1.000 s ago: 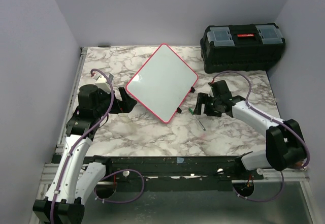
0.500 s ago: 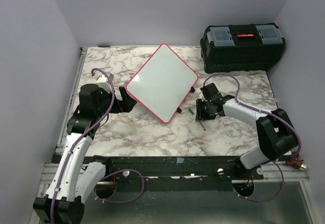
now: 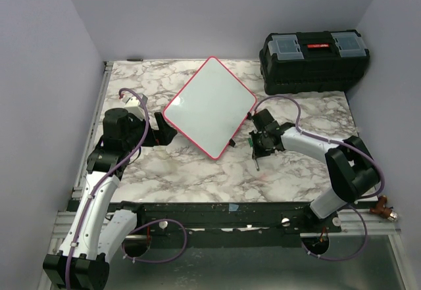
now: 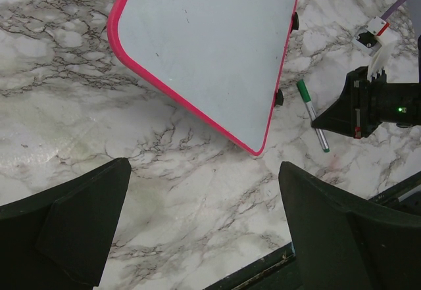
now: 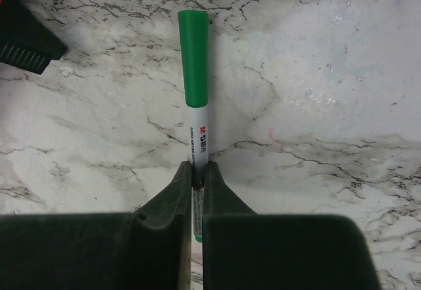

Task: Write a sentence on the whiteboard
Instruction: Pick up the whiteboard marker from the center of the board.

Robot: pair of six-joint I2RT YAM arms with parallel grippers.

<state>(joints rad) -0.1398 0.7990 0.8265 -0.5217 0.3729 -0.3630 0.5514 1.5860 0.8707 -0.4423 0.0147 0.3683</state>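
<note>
Toolbox (image 3: 314, 56) stands beyond whiteboard (image 3: 210, 106); right gripper (image 5: 197, 171) clamps marker (image 5: 195, 60), seemingly lying flat.

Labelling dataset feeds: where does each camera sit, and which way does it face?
Top external: above and behind the bases, looking down on table, whiteboard, toolbox; both arms show.
Left wrist: on the left arm, facing the whiteboard; open left gripper at bottom.
Right wrist: low over the table; right gripper shut on the marker.
Shared: both wrist views show the marker.
</note>
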